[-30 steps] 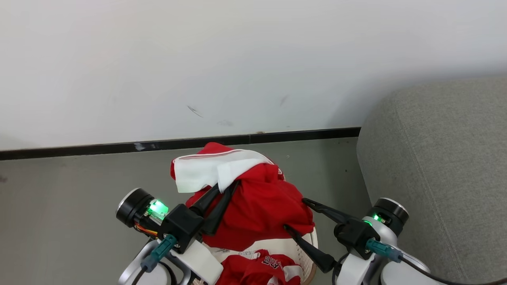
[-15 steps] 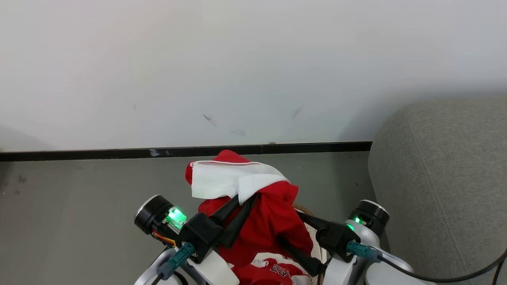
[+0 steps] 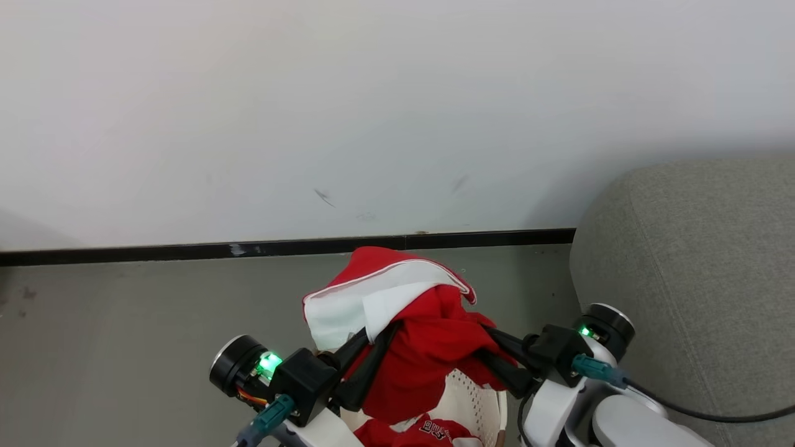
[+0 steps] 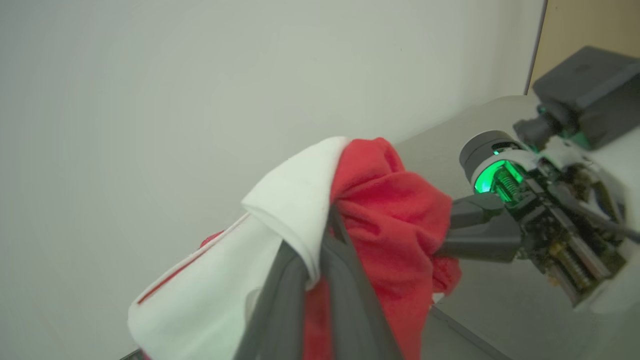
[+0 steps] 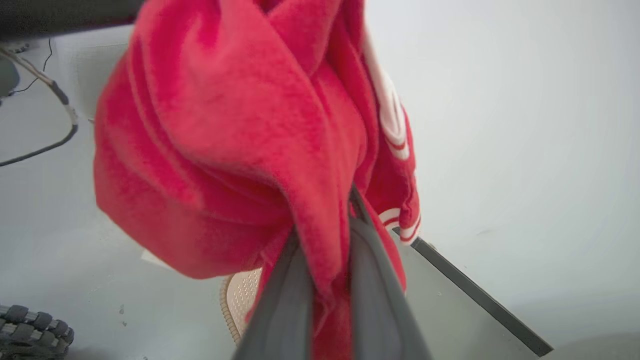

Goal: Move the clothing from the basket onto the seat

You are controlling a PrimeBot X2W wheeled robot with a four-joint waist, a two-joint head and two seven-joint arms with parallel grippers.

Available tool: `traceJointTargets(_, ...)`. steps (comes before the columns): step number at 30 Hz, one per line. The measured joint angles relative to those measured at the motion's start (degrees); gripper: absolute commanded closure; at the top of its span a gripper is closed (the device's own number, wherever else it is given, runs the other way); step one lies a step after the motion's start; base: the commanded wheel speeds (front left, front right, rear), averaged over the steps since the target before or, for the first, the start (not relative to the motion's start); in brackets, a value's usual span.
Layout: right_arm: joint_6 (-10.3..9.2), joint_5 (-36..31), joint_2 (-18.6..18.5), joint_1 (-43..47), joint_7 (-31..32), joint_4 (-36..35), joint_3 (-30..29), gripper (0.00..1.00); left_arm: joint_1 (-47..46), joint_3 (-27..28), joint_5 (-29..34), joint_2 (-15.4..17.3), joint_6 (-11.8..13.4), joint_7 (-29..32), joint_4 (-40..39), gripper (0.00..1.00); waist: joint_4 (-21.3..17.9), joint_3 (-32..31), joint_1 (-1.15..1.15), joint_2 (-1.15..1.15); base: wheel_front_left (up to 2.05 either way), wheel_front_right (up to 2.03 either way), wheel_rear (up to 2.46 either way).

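Dark left gripper (image 3: 382, 328): one; its two long fingers are clenched on the white hem of a bright red soft fabric garment (image 3: 435, 338).
Dark right gripper (image 3: 487, 344): one; its two fingers pinch a red fold of the same garment, near the left gripper.
Red clothing: two pieces; the gripped garment hangs bunched in the air, and a second red printed piece (image 3: 435, 429) lies lower down.
Cream-white perforated plastic laundry basket (image 3: 475, 397): one, directly below the grippers, holding the printed piece.
Grey woven-fabric sofa seat (image 3: 683, 279): one, right of the basket, apart from the held garment.
Grey floor (image 3: 124, 341): meets a white wall (image 3: 310, 93) at one black skirting strip (image 3: 186, 251).
Head view: shows the seat and the printed piece.
Left wrist view: shows the right gripper's green light.
Right wrist view: shows the basket's brown woven rim and a black treaded wheel (image 5: 30, 330).
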Motion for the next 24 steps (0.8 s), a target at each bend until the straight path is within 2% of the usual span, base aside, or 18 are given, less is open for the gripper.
traceJointTargets(4,0.0,0.14,-0.92,1.12,0.0,-0.86,-3.08,1.0,0.36,0.41,-0.37,-0.57,0.22,-0.1,0.71,0.98,-0.89,-0.13,0.0,0.0,0.0,0.0,0.0)
traceJointTargets(6,0.0,0.24,-1.16,1.43,0.0,-1.67,-5.03,1.0,0.35,0.63,-0.88,-1.0,0.54,-0.62,0.97,0.6,-1.39,-0.18,0.0,0.0,0.0,0.0,0.0)
traceJointTargets(7,0.0,0.34,-1.19,1.59,0.0,-2.09,-6.26,1.0,0.35,0.67,-0.97,-1.19,0.63,-0.64,1.1,0.46,-1.65,-0.2,0.0,0.0,0.0,0.0,0.0)
traceJointTargets(8,0.01,0.43,-1.22,1.87,0.0,-2.52,-7.53,1.0,0.34,0.66,-0.96,-1.29,0.67,-0.77,1.25,0.21,-1.93,-0.22,0.0,0.0,0.0,0.0,0.0)
traceJointTargets(9,0.02,0.48,-1.37,2.21,0.0,-2.96,-8.61,1.0,0.32,0.66,-0.96,-1.33,0.67,-1.14,1.38,0.0,-2.2,-0.23,0.0,0.0,0.0,0.0,0.0)
traceJointTargets(16,0.05,0.23,-3.91,5.04,0.0,-4.1,-18.62,1.0,0.01,0.32,-1.45,-1.77,0.69,-2.0,3.08,0.0,-4.67,-0.24,0.0,0.0,0.0,0.0,0.0)
traceJointTargets(24,0.05,-0.68,-4.56,9.42,0.0,-6.11,-27.28,1.0,-0.08,-1.53,-1.94,-2.45,0.58,-3.39,4.94,0.0,-7.4,-0.16,0.0,0.0,0.0,0.0,0.0)
